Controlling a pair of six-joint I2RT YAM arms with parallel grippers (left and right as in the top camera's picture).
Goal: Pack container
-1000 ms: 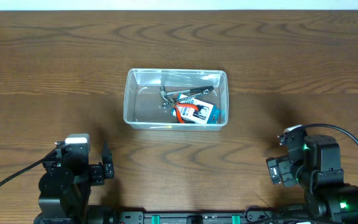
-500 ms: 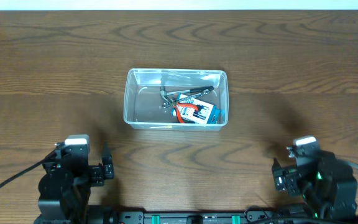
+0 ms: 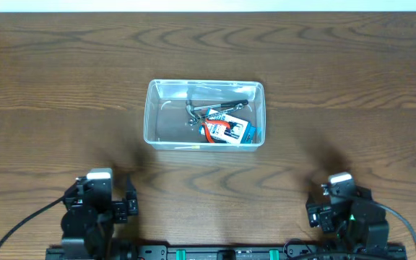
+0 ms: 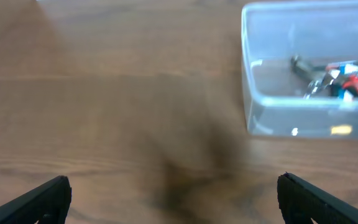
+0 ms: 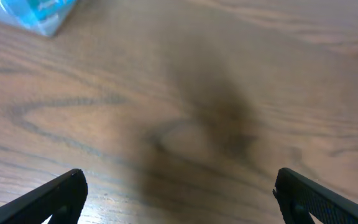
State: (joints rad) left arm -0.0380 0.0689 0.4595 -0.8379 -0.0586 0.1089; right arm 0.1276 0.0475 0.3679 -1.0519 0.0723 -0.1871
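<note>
The clear plastic container stands on the wooden table, a little left of the middle. Inside its right half lie metal tools, a red-handled tool and a blue and white package. It shows in the left wrist view at the upper right, and its corner shows in the right wrist view at the top left. My left gripper is open and empty at the near left edge. My right gripper is open and empty at the near right edge. Both are far from the container.
The brown wooden table stretches around the container. A white strip runs along the far edge. A dark rail with green clips lies along the near edge between the arm bases.
Both arms have drawn back toward the near edge; the right arm moved down and slightly left, the left arm slightly down and right. The container and its contents have not moved.
</note>
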